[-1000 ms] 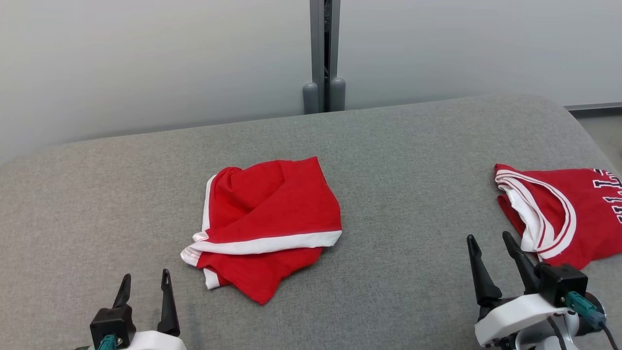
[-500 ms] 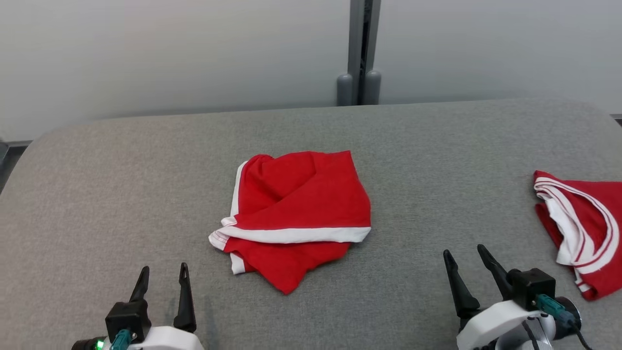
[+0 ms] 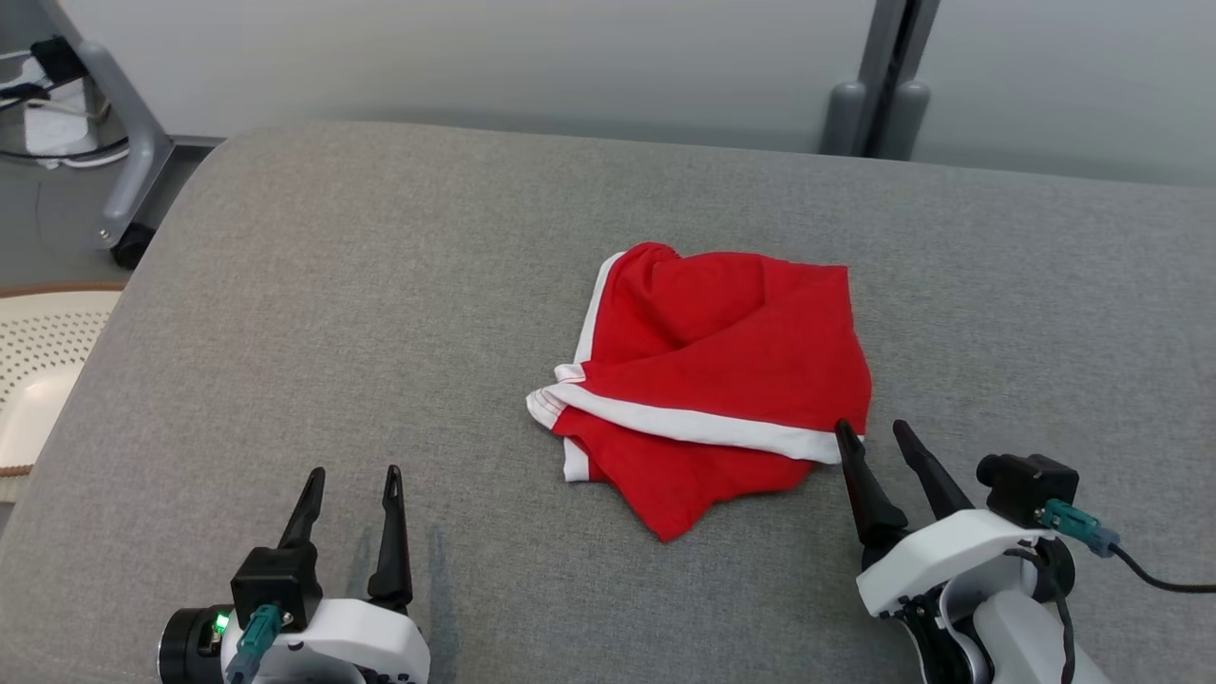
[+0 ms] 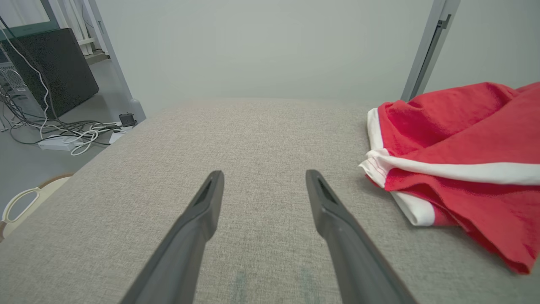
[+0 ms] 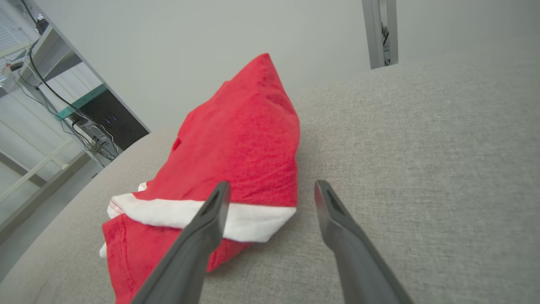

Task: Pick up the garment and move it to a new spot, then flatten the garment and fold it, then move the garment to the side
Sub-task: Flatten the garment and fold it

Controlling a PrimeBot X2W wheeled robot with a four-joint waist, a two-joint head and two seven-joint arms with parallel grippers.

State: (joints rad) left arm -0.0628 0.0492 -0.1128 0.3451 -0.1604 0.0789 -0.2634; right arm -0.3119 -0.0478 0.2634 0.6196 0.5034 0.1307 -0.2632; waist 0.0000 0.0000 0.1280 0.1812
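Spanning the foreground: grey fabric surface [image 3: 332, 332], pale wall [image 3: 475, 57] behind. Crumpled red garment [image 3: 712, 380] lies mid-surface; left gripper [image 3: 354, 472] spread, empty, well apart; right gripper [image 3: 869, 429] spread, empty, tips beside garment's near edge. Left wrist view adds floor cables [image 4: 63, 135], dark cabinet [image 4: 50, 71].

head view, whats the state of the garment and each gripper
red garment: crumpled in a heap on the grey cushion, not flattened, not held
left gripper: open, empty, apart from the garment
right gripper: open, empty, one fingertip at the garment's white-banded edge, contact unclear
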